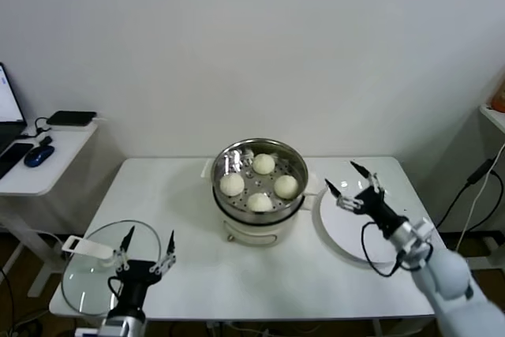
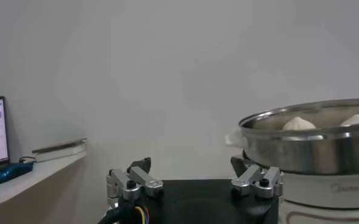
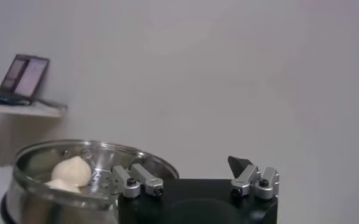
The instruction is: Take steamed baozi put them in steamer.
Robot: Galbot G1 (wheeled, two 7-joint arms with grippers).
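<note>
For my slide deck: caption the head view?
Four baozi in the steamer; right claw open above the plate.

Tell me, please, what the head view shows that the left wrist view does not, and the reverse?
Only the head view shows all four baozi, the empty white plate, the glass lid and the open right hand above the plate. Only the left wrist view shows the lettering on the cooker base's side below the steamer. Both show the steamer, the open left hand and the side desk.

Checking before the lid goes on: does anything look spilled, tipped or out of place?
Nothing stands out. All four baozi sit inside the upright steamer; the white plate is bare, and the glass lid lies flat on the table.
</note>
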